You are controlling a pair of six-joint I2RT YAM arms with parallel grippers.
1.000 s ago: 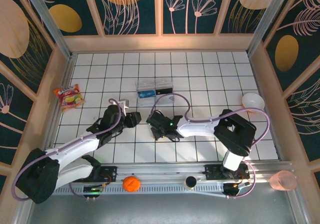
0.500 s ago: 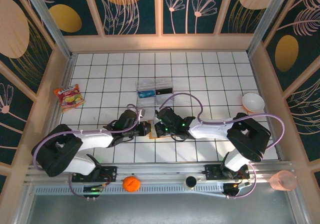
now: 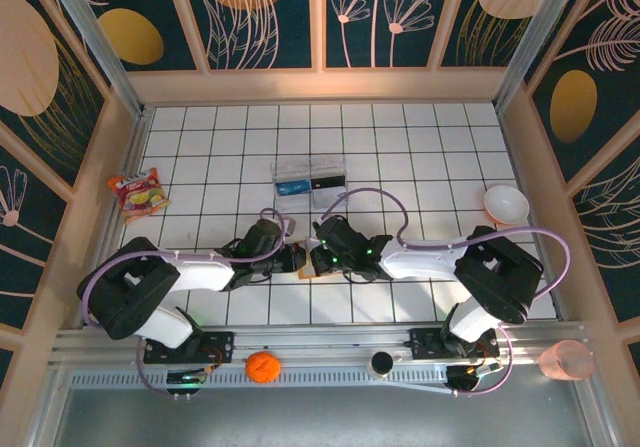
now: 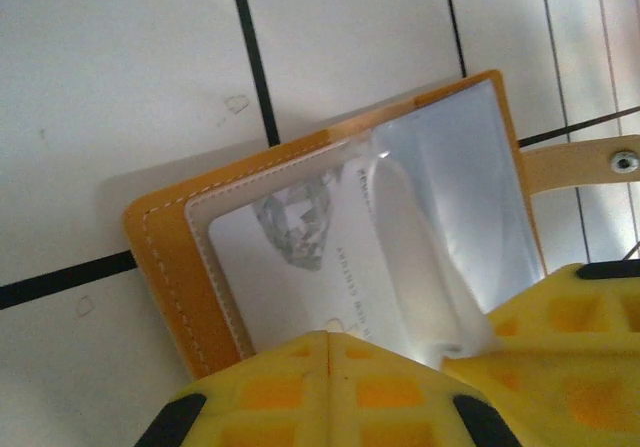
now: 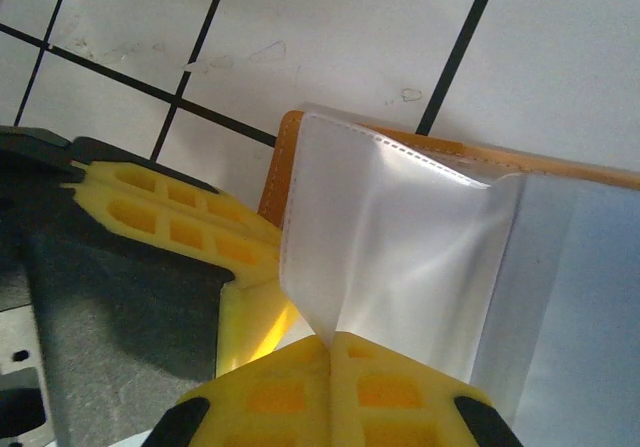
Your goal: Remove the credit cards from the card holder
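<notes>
The card holder (image 3: 306, 268) lies open on the tiles between both arms; its orange leather edge (image 4: 175, 267) frames a clear plastic sleeve (image 4: 450, 197). A pale grey credit card (image 4: 300, 267) with faint print sits inside the sleeve. My left gripper (image 4: 330, 339) is shut, and its tips rest on the near edge of the card and sleeve. My right gripper (image 5: 330, 339) is shut on a lifted flap of the clear sleeve (image 5: 400, 237), above the orange cover (image 5: 275, 167). In the top view the left gripper (image 3: 296, 258) and right gripper (image 3: 316, 259) nearly touch. The strap tab (image 4: 580, 162) sticks out sideways.
A clear plastic box (image 3: 310, 177) stands just behind the wallet. A snack packet (image 3: 140, 192) lies at the left wall and a white bowl (image 3: 505, 203) at the right. An orange (image 3: 262, 366) and a pink cup (image 3: 567, 359) sit on the front rail.
The left arm swung right and lowered until its gripper met the right one at the wallet. The right gripper shifted slightly back. Over the last half second little moved.
</notes>
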